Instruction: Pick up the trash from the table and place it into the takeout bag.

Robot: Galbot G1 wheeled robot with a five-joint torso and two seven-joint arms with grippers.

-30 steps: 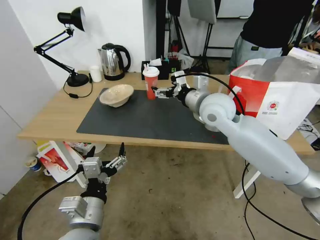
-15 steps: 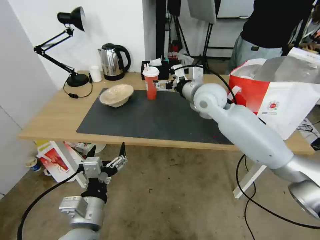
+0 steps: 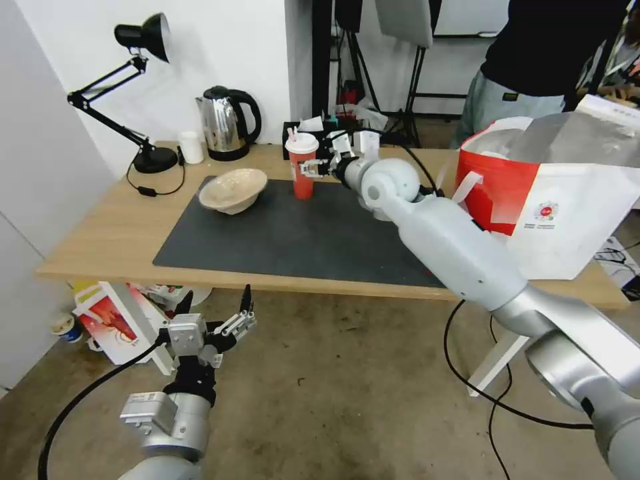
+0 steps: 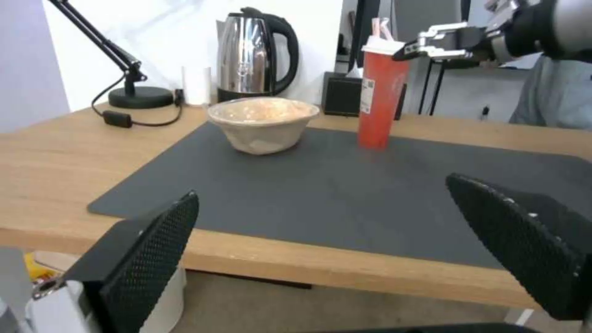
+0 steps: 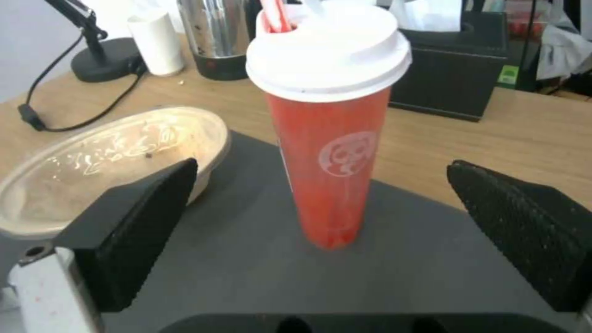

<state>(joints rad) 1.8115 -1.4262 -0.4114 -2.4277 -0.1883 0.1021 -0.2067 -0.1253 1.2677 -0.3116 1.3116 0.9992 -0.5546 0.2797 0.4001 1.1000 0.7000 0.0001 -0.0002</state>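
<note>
I have the right gripper (image 3: 311, 167) spread wide, level with the upper part of the red cup (image 3: 302, 167), which stands just ahead of its fingers (image 5: 129, 231) untouched. That cup is upright on the dark mat (image 3: 293, 240) of the table (image 3: 100, 233). The beige bowl (image 3: 233, 189) sits just beside the cup; behind the cup are the black tissue box (image 5: 453, 69) and the kettle (image 3: 227, 123). The takeout bag (image 3: 553, 193) stands well apart from the cup, beyond my arm. My left gripper (image 3: 213, 319) is held open in front of the table's edge, above the height of the top.
</note>
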